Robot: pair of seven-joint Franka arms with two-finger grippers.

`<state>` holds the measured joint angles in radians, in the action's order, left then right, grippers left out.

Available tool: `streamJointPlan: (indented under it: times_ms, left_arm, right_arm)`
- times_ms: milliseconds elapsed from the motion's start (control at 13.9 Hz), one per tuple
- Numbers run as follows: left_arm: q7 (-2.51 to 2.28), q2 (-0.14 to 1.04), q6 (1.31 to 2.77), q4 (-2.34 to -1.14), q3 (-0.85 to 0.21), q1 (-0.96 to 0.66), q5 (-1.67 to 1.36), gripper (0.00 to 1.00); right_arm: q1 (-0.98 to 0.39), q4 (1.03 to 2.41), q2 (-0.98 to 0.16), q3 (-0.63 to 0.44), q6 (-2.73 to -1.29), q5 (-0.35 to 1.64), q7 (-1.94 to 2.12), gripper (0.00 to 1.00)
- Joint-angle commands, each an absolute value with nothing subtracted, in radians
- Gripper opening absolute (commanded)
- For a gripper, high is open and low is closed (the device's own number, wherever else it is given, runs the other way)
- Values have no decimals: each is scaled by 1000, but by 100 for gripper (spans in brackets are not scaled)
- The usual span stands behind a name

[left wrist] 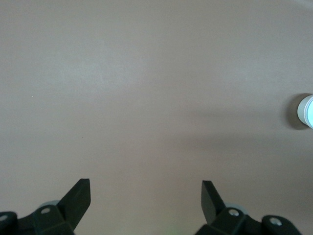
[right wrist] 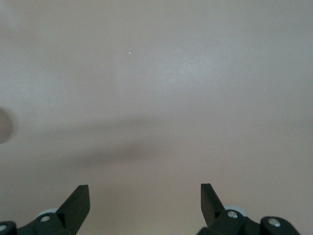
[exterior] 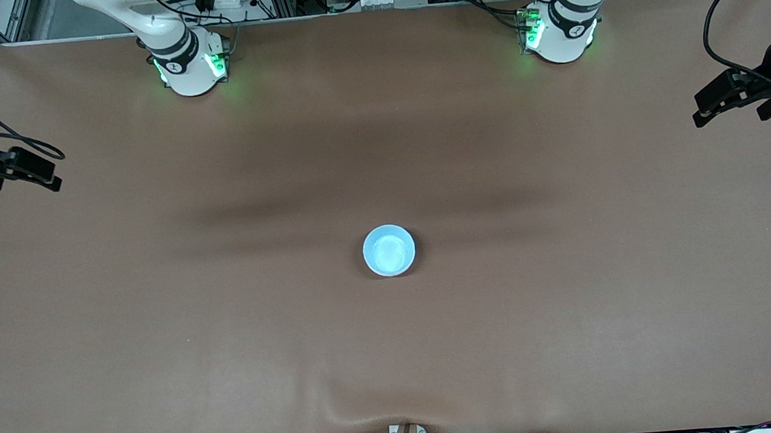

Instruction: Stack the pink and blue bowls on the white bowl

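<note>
A light blue bowl (exterior: 389,250) stands upright on the brown table mat near the middle. It is the only bowl I see from above; the pink and white bowls are hidden or out of view. A pale sliver of the bowl (left wrist: 307,111) shows at the edge of the left wrist view. My left gripper (exterior: 728,114) hangs open and empty over the left arm's end of the table, and also shows in the left wrist view (left wrist: 145,188). My right gripper (exterior: 17,173) hangs open and empty over the right arm's end, and also shows in the right wrist view (right wrist: 145,192).
The brown mat (exterior: 229,325) covers the whole table and has a wrinkle at its near edge (exterior: 373,410). The two arm bases (exterior: 191,63) (exterior: 560,30) stand along the edge farthest from the camera.
</note>
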<state>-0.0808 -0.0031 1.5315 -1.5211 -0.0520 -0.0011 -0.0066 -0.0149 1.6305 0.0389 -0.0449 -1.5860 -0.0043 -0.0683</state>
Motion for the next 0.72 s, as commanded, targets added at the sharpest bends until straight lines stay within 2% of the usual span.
streamJointPlan:
  times_ms: [0,649]
  left_arm:
    - [-91,2,1520,-1509,-58,3,-15,100]
    - [-89,3,1517,-1512,-58,0,-17,100]
  right_arm:
    - [9,1631,54,-28,-1575,-28,-46,100]
    - [-2,1640,38,-21,-1580,-28,-60,100]
